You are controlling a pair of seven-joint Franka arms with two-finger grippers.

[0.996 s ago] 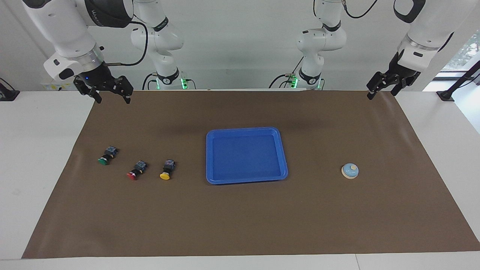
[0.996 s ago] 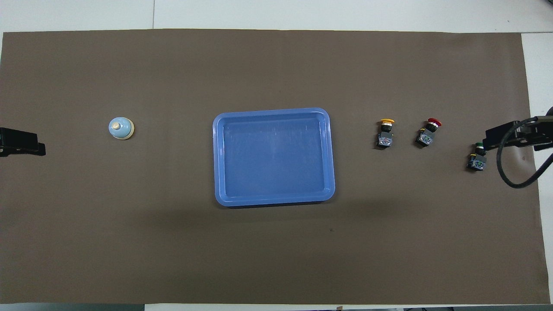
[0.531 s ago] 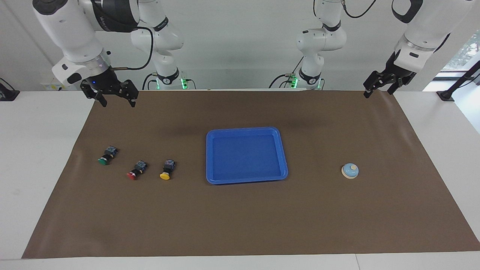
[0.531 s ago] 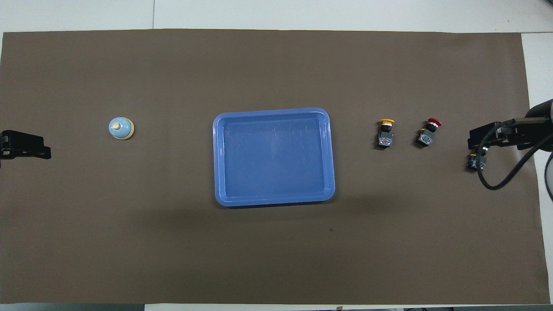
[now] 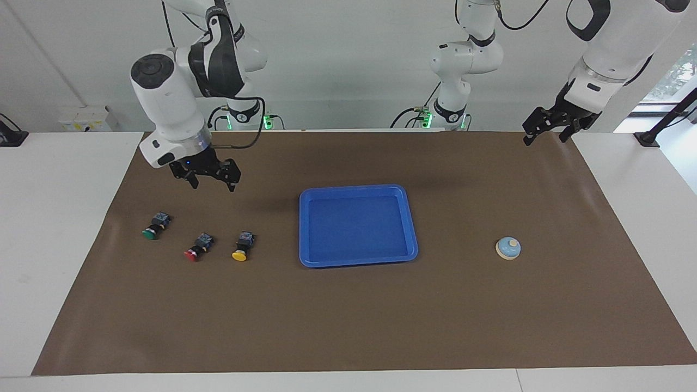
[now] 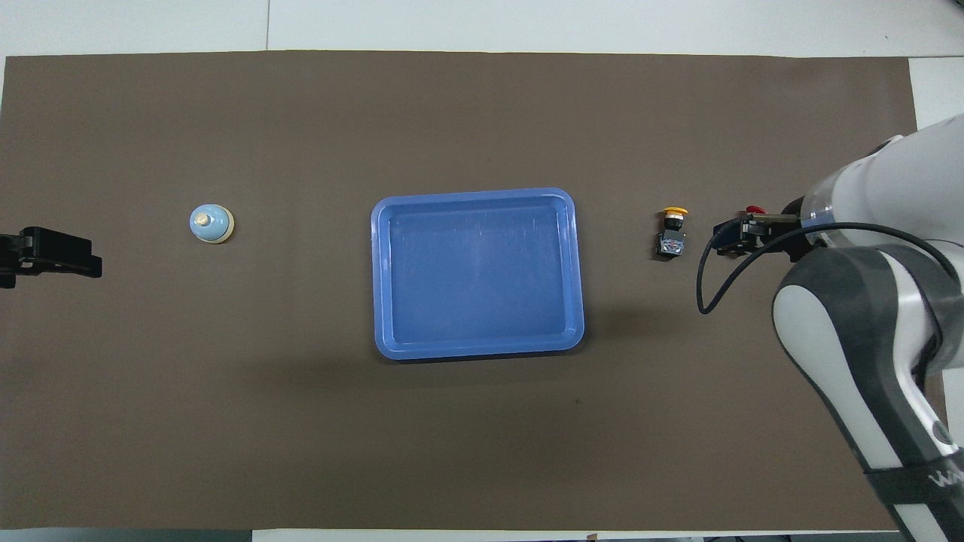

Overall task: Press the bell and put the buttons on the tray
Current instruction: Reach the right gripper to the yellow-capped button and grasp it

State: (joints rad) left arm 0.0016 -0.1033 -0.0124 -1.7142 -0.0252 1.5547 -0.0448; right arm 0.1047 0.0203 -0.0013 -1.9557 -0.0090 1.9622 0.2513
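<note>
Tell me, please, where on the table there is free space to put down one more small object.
The tray is bare inside. Brown mat lies bare between tray and bell, and along the edge farthest from the robots. It is crowded toward the right arm's end: green button, red button, yellow button, with the open right gripper hanging above the mat nearby.

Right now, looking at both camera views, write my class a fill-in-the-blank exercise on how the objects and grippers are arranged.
1. Of the three buttons, the one lying closest to the blue tray has a ____ cap.
2. The number of buttons inside the tray is ____.
3. The bell sits toward the ____ arm's end of the table.
4. The right gripper hangs open above the brown mat, while the left gripper holds ____.

Missing words: yellow; zero; left; nothing
</note>
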